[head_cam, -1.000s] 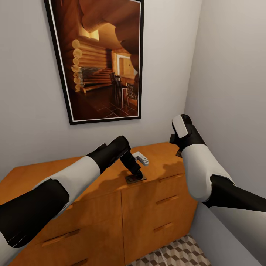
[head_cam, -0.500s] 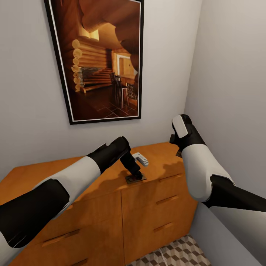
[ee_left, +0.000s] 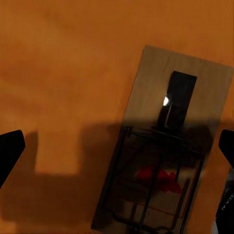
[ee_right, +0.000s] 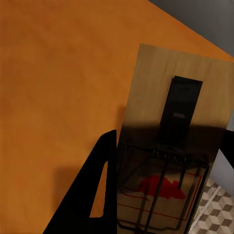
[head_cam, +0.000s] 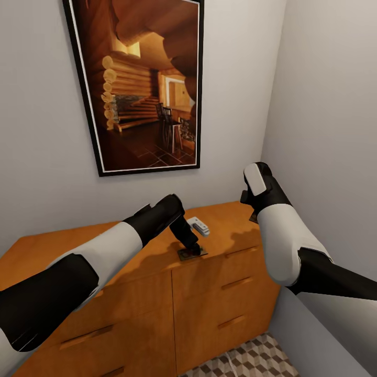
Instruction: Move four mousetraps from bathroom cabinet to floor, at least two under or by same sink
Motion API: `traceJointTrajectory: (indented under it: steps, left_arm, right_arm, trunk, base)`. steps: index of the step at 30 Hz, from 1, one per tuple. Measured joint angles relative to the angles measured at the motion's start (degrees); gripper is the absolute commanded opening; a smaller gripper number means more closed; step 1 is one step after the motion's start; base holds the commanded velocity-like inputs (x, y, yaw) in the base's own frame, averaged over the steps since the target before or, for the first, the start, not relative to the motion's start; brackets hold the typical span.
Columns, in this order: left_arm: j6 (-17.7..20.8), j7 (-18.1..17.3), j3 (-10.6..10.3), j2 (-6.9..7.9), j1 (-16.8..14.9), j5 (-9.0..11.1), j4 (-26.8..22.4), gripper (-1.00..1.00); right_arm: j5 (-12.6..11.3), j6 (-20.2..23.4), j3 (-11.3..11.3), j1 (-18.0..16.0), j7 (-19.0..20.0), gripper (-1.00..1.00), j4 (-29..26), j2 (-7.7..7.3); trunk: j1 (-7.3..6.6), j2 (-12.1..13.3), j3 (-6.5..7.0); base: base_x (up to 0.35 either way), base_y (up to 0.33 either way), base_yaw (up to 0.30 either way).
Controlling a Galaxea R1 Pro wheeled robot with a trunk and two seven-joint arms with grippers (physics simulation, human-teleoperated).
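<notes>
On the orange-brown cabinet (head_cam: pixel 131 293), one mousetrap (head_cam: pixel 189 253) lies near the front edge of the top. My left gripper (head_cam: pixel 192 249) hovers right over it. In the left wrist view the fingertips (ee_left: pixel 10 152) stand far apart, so the left gripper (ee_left: pixel 117 148) is open above this mousetrap (ee_left: pixel 168 146), not touching it. Another mousetrap (ee_right: pixel 170 122) lies at the cabinet top's right end. The right gripper (ee_right: pixel 170 141) straddles it, and its fingers (ee_right: pixel 100 190) press against both long sides. In the head view the right wrist (head_cam: pixel 262 191) hides that trap.
A small white part of my left gripper shows against the cabinet top. A framed picture (head_cam: pixel 141 84) hangs on the grey wall above. A side wall closes in on the right. Cube-patterned floor tiles (head_cam: pixel 251 361) show below the cabinet's right corner.
My right arm holds still. The small white part of my left gripper has shifted very slightly.
</notes>
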Motion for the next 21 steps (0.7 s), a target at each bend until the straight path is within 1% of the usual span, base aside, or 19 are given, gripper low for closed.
traceJointTrajectory:
  steps: [5, 6, 8, 11, 21]
  left_arm:
    - [-0.08, 0.06, -0.03, 0.00, 0.05, -0.03, 1.27, 1.00]
    - [-1.72, 0.08, -0.02, 0.00, 0.05, 0.56, 2.57, 1.00]
    - [-3.11, 0.03, -0.01, 0.00, -0.12, 0.61, 3.29, 1.00]
    - [-5.06, -0.08, 0.03, 0.00, -0.64, 1.38, 5.21, 1.00]
    - [-6.85, 0.17, -0.49, 0.00, -1.50, -0.04, 6.80, 1.00]
  right_arm:
    - [0.00, 0.00, 0.00, 0.00, 0.03, -1.00, 0.00, 0.00]
    - [0.01, 0.00, 0.00, 0.00, -0.01, -1.00, 0.00, 0.00]
    - [0.01, 0.00, 0.00, 0.00, -0.01, -1.00, 0.00, 0.00]
    - [0.00, -0.01, 0.00, 0.00, 0.01, -1.00, 0.00, 0.01]
    - [0.00, 0.00, 0.00, 0.00, -0.01, -1.00, 0.00, 0.00]
  trunk:
    - [0.00, 0.00, 0.00]
    - [-0.01, -0.02, 0.02]
    - [-0.01, -0.02, 0.02]
    - [-0.01, -0.02, 0.02]
    - [-0.01, -0.02, 0.02]
  base:
    - [0.000, 0.000, 0.000]
    - [0.000, 0.000, 0.000]
    - [0.000, 0.000, 0.000]
    - [0.000, 0.000, 0.000]
    - [0.000, 0.000, 0.000]
